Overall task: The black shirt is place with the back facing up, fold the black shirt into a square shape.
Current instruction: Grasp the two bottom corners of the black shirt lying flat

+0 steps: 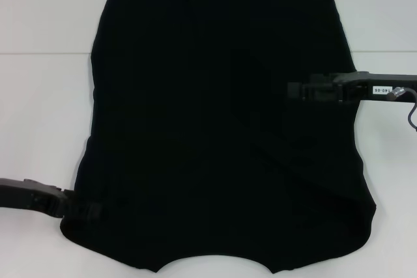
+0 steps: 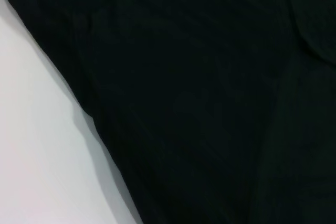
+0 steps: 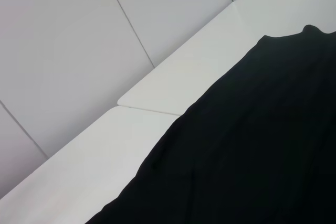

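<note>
Black shirt point(image 1: 221, 122), large plain soft-fabric tee, lies flat on white table point(image 1: 45, 109), sides apparently folded in; body long, not yet square. Judgement: end-to-end fold remains. Bare table borders shirt's left, right, far edges. Right gripper point(image 1: 293, 90) over shirt's right edge, left gripper point(image 1: 98, 211) at near-left corner; jaw state of both: cannot tell.

A white table point(image 1: 45, 115) made of joined panels, with a pale panelled wall point(image 3: 68, 35) behind it.

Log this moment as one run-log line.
black shirt: flat on white table | left pincer: near-left shirt edge | right pincer: over right side
</note>
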`<act>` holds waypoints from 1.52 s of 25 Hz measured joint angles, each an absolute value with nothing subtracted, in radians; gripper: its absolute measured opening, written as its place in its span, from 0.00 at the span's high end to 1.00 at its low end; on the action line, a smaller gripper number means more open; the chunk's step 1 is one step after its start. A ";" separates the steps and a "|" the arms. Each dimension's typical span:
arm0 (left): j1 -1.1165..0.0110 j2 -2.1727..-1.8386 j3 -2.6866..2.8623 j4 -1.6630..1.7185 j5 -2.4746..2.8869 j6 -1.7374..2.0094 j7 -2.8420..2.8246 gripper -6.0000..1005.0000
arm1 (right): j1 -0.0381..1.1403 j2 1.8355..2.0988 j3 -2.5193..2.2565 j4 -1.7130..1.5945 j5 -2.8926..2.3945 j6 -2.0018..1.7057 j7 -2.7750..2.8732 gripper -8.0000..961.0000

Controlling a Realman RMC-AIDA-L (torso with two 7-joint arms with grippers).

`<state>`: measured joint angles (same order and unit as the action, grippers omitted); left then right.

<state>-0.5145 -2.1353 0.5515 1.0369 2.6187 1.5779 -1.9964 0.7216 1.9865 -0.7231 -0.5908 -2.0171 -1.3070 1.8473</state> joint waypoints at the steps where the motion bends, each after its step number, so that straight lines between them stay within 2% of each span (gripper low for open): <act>1: -0.515 -2.135 0.554 1.037 2.620 1.575 -1.997 0.21 | 0.722 1.986 -0.722 -0.591 -2.017 -1.307 1.847 0.05; 4: -0.519 -2.133 0.560 1.031 2.638 1.575 -1.999 0.23 | 0.722 1.985 -0.715 -0.591 -2.017 -1.308 1.847 0.05; 12: -0.523 -2.130 0.546 1.022 2.655 1.574 -1.996 0.46 | 0.723 1.983 -0.699 -0.592 -2.017 -1.314 1.847 0.07; 17: -0.524 -2.129 0.545 1.022 2.654 1.567 -1.992 0.70 | 0.721 1.983 -0.699 -0.592 -2.017 -1.315 1.847 0.08; 23: -0.522 -2.129 0.537 1.022 2.643 1.567 -1.990 0.90 | 0.715 1.983 -0.699 -0.592 -2.017 -1.315 1.847 0.09; 26: -0.517 -2.129 0.518 1.025 2.629 1.570 -1.987 0.94 | 0.712 1.982 -0.701 -0.592 -2.020 -1.315 1.853 0.10; 30: -0.505 -2.129 0.468 1.026 2.618 1.572 -1.973 0.97 | 0.703 1.967 -0.708 -0.585 -2.052 -1.316 1.914 0.11; 34: -0.490 -2.130 0.429 1.024 2.591 1.567 -1.960 0.96 | 0.679 1.937 -0.708 -0.589 -2.118 -1.366 2.052 0.12; 38: -0.485 -2.127 0.381 1.008 2.571 1.571 -1.933 0.96 | 0.633 1.889 -0.700 -0.593 -2.152 -1.469 2.168 0.13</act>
<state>-0.4854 -2.1272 0.3814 1.0076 2.5708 1.5714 -1.9326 0.6331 1.8887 -0.7003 -0.5935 -2.1525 -1.4685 2.1678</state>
